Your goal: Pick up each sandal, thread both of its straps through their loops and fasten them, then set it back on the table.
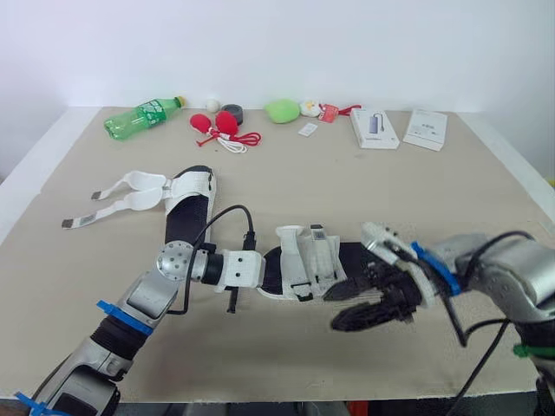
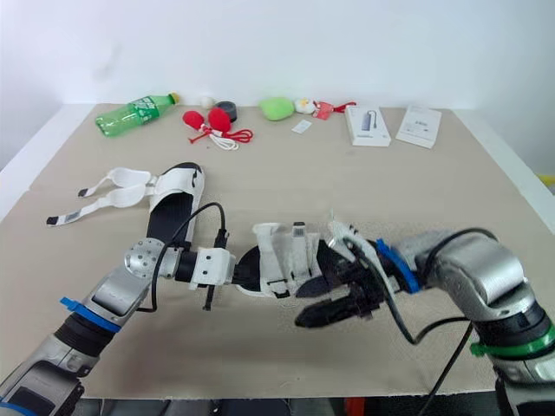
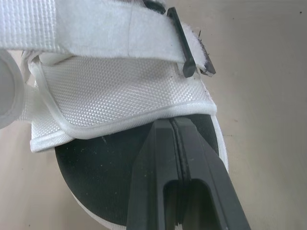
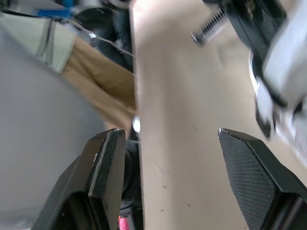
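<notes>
One beige tabletop (image 1: 364, 199) carries everything, and two sandals lie on its nearer half. The far sandal (image 1: 186, 217) lies to the robot's left with its long axis running away from the robot, the white upper at the far end and the black footbed nearer. Its two straps (image 1: 121, 195) are loose and splay flat toward the robot's left. The near sandal (image 1: 299, 264) lies crosswise in front of the robot, long axis left to right, with its white upper and straps standing up near the middle. The left gripper (image 3: 173, 125) covers this sandal's left end. Its fingers (image 3: 153, 163) are clenched together, tips on the black footbed right against the rim of the white mesh upper. The right gripper (image 1: 347, 305) sits at the sandal's right end on the near side and hides part of the sole. Its fingers (image 4: 249, 163) are partly open with only bare tabletop between them. Along the far edge lies one green bottle (image 1: 143, 117) on its side. Also there are one white box (image 1: 375, 128), one white booklet (image 1: 426, 129), one green lump (image 1: 282, 110) and two red balloon-like things (image 1: 217, 123) with a red cord. One black disc (image 1: 232, 112) and one white ball (image 1: 212, 105) lie there too, all well apart from the sandals.
</notes>
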Available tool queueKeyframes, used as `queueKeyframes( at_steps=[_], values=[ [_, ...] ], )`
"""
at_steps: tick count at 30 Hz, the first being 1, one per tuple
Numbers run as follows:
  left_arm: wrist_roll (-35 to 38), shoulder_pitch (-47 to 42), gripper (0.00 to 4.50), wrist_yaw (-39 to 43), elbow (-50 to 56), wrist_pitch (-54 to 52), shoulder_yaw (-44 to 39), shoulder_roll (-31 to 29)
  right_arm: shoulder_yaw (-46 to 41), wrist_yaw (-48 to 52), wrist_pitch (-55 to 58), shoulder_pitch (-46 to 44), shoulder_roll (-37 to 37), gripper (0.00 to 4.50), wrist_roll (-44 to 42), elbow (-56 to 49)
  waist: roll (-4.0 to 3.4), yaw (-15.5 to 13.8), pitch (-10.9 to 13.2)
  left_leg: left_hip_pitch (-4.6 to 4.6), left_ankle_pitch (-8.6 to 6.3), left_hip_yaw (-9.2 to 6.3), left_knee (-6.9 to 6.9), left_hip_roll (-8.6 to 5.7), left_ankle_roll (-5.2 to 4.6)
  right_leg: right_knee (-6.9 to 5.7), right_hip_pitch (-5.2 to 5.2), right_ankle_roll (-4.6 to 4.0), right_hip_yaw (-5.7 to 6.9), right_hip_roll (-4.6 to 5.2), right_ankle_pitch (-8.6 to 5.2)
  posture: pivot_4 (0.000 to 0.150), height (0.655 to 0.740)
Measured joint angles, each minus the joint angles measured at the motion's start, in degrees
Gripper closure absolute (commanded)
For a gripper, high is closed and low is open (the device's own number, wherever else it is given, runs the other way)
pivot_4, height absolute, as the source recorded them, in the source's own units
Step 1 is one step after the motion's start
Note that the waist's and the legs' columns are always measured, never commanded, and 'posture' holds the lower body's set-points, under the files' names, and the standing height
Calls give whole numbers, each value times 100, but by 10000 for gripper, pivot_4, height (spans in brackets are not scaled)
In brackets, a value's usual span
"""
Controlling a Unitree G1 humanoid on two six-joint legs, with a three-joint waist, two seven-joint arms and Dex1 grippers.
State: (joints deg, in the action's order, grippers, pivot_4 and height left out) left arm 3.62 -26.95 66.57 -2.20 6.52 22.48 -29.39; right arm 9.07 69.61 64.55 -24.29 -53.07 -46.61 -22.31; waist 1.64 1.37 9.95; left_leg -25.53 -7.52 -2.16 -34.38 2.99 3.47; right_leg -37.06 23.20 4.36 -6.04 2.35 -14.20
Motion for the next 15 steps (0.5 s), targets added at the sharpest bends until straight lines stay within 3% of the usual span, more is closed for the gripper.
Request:
queueKeyframes(
  at_steps=[8,15],
  values=[
    [0,-19,45000,6,-60,58,3,12,-32,-1227,-177,357,600,11600,366,-129,2,5,0,1,1,5,-6,1,0,0,-1,1,-3,0,3,1500,7400],
    [0,-20,45000,13,-64,72,2,11,-116,-1571,-196,583,623,11600,362,-245,2,6,0,1,1,6,-5,1,0,0,-1,1,-5,0,3,1500,7400]
  ],
)
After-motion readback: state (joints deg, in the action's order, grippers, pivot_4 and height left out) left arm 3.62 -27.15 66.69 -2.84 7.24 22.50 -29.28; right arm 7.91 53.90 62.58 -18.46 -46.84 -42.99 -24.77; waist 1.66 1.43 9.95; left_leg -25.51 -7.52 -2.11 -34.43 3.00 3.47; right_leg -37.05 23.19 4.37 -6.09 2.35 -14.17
